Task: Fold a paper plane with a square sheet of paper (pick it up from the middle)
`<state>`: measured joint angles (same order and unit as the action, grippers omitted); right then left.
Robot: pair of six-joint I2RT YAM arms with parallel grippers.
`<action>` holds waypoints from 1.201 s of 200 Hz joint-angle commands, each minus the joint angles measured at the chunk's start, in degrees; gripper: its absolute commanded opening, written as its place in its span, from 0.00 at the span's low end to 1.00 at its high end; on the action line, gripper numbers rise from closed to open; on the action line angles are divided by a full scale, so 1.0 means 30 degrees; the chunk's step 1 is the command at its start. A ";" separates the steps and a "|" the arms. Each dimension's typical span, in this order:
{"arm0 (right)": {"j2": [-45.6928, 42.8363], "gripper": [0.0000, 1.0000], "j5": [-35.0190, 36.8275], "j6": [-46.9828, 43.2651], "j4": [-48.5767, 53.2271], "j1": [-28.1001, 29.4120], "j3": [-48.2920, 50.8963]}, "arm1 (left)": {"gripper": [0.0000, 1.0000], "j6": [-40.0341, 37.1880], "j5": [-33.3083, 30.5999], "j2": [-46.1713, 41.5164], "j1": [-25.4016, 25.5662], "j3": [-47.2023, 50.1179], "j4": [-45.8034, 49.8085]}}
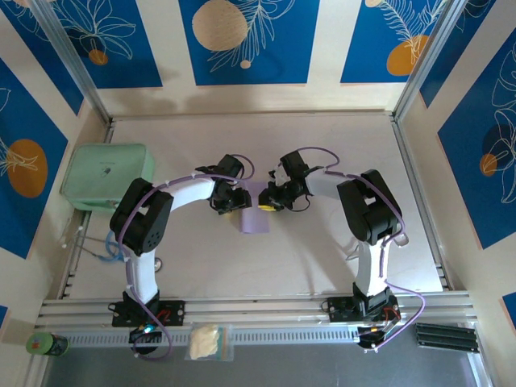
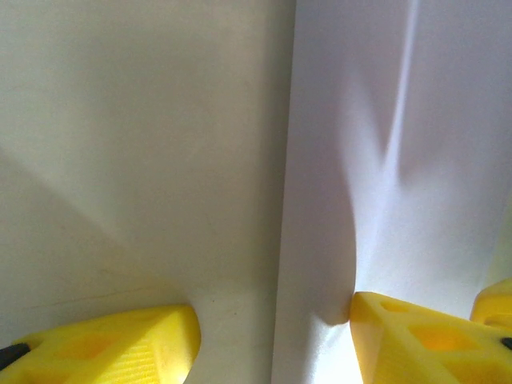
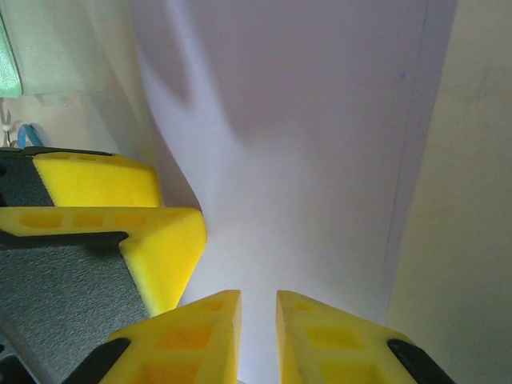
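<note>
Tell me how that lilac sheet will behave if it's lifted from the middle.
Probably floppy: the lilac sheet buckles into a soft ridge ahead of the right hand. Likely light and thin, bulging up from the table between the hands, so its edges may droop.

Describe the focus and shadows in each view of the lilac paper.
Top external: even, soft light, the square sheet of paper small between the arms. Left wrist: close and soft-focused, a dark shadow along the paper's edge. Right wrist: soft focus, a grey shadow across the sheet's upper part.
</note>
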<state>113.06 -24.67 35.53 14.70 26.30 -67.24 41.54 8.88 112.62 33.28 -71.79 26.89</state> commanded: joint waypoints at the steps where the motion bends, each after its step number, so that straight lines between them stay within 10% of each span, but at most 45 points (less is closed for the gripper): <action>1: 0.0550 0.19 -0.0304 -0.0146 0.0732 0.0051 -0.0492 | 0.61 0.0044 0.0612 0.2773 0.0668 0.1353 0.0164; 170: 0.1303 0.15 0.0794 -0.0217 0.1507 -0.0154 0.0254 | 0.61 -0.0425 0.0730 0.2695 0.0739 0.1217 0.0314; 240: 0.1919 0.10 0.2398 -0.0732 0.2652 -0.0203 0.0479 | 0.62 -0.0370 -0.1808 -0.2275 0.0599 -0.0913 0.1786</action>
<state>115.26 -22.94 34.61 16.84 25.91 -67.35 41.43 7.57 110.32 34.41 -72.97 28.38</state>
